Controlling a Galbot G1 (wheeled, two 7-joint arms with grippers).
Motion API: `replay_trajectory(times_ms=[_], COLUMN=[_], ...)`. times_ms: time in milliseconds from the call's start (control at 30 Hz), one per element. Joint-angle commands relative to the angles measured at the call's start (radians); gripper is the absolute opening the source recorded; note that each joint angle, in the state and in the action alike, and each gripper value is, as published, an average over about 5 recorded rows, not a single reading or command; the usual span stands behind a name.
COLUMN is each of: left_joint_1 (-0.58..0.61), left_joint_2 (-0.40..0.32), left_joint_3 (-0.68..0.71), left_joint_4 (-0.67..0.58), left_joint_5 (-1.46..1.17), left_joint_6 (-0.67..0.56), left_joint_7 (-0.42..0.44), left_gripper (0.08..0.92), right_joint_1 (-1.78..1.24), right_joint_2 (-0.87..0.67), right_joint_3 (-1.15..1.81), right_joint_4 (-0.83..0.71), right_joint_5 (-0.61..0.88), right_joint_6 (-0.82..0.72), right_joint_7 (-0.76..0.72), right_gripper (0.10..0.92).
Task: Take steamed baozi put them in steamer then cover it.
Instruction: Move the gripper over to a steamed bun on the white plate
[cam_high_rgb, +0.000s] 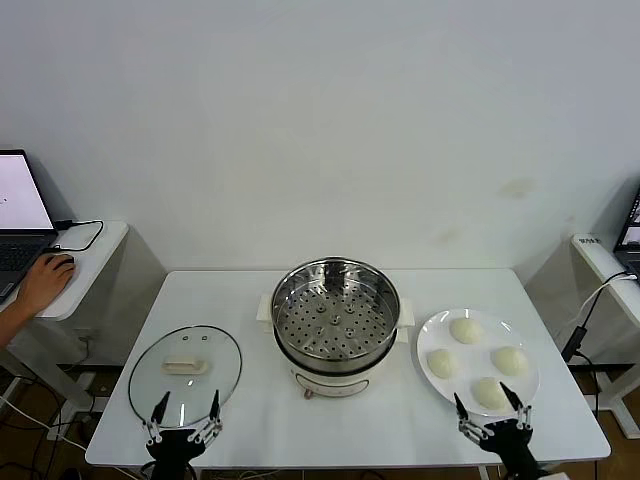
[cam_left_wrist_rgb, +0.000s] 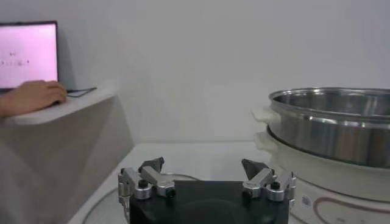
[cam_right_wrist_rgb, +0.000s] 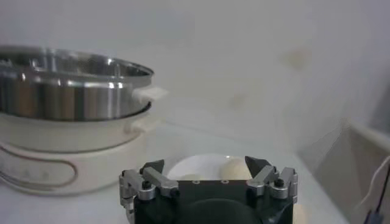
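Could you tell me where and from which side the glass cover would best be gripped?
Probably by the cream-white handle at the centre of the cover, coming straight down from above. The cover lies flat on the table left of the steamer, so its thin rim offers little purchase, while the raised bar-shaped handle suits a claw closing across its narrow width. The open left claw is nearest.

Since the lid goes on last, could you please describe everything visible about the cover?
The cover is a round clear glass lid with a thin metal rim and a cream-white rectangular handle at its centre. It lies flat on the white table, handle up, left of the steamer and apart from it. Nothing grips it.
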Motion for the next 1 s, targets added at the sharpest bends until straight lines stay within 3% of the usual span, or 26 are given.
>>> replay_trajectory(times_ms=[33, 233, 500, 700, 1000], left_joint_1=[-0.019, -0.025, -0.036, -0.035, -0.029], left_joint_2=[0.013, 0.012, 0.011, 0.011, 0.021], left_joint_3=[-0.028, -0.049, -0.075, -0.091, -0.121], left_joint_4=[-0.025, -0.023, -0.011, -0.009, -0.007], left_joint_5=[0.058, 0.068, 0.064, 0.057, 0.047], left_joint_6=[0.058, 0.058, 0.059, 0.057, 0.057], left_joint_7=[-0.026, -0.026, -0.048, -0.059, -0.069], left_gripper=[0.823, 0.823, 0.823, 0.823, 0.823], right_joint_1=[0.234, 0.433, 0.840, 1.278, 1.558], right_joint_2=[-0.262, -0.479, -0.743, -0.745, -0.630], right_joint_3=[0.046, -0.023, -0.417, -0.846, -1.183], right_joint_4=[-0.087, -0.206, -0.427, -0.599, -0.868], right_joint_5=[-0.422, -0.486, -0.365, -0.239, -0.272], right_joint_6=[-0.038, -0.077, -0.132, -0.126, -0.008], right_joint_7=[-0.074, -0.246, -0.542, -0.752, -0.938], right_gripper=[0.822, 0.823, 0.823, 0.823, 0.823])
